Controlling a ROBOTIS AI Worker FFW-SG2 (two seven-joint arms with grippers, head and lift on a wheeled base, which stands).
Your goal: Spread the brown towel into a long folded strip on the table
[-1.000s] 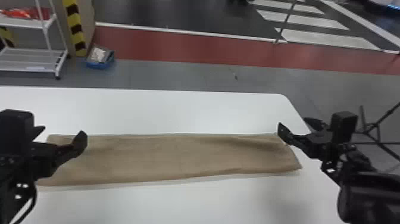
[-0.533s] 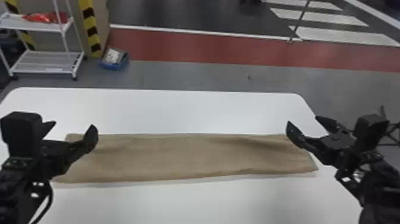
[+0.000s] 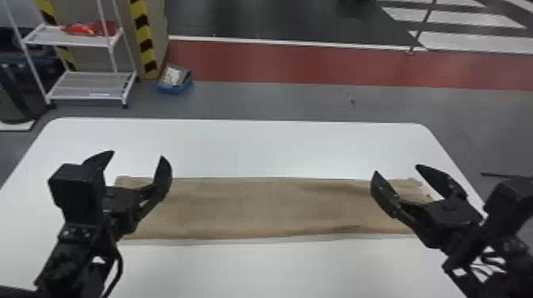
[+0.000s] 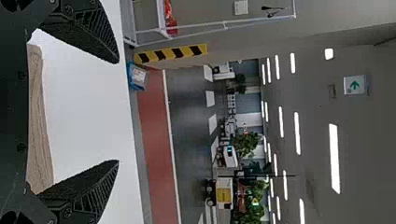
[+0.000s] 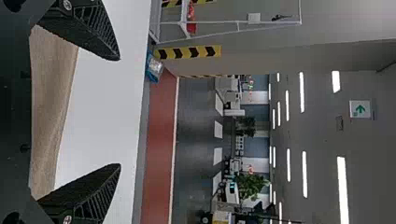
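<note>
Head view, brown towel: lies flat on the white table, drawn out sideways into a long folded strip. Runs nearly straight along the far edge, slightly wavy along the near edge. Bears shallow creases toward the right end.
Head view, left gripper: hangs over the left end of the towel, fingers spread wide, pointing forward.
Head view, right gripper: hangs over the right end of the towel, fingers likewise spread, tips well apart.
Head view, rack: stands on the floor beyond the table's far left corner, carrying red items on the upper shelf.
Head view, blue container: sits on the floor near the rack, beside a yellow-and-black striped post.
Head view, red floor band: crosses the floor beyond the table.
Left wrist view, left gripper: confirms spread fingers, with a clear gap between the tips.
Left wrist view, towel: shows as a narrow stretch on the table, close to the gripper's base, with fine lengthwise creases.
Right wrist view, right gripper: confirms spread fingers, tips apart.
Right wrist view, towel: shows partly behind the fingers, resting on the table with a smooth, gently curved edge.
</note>
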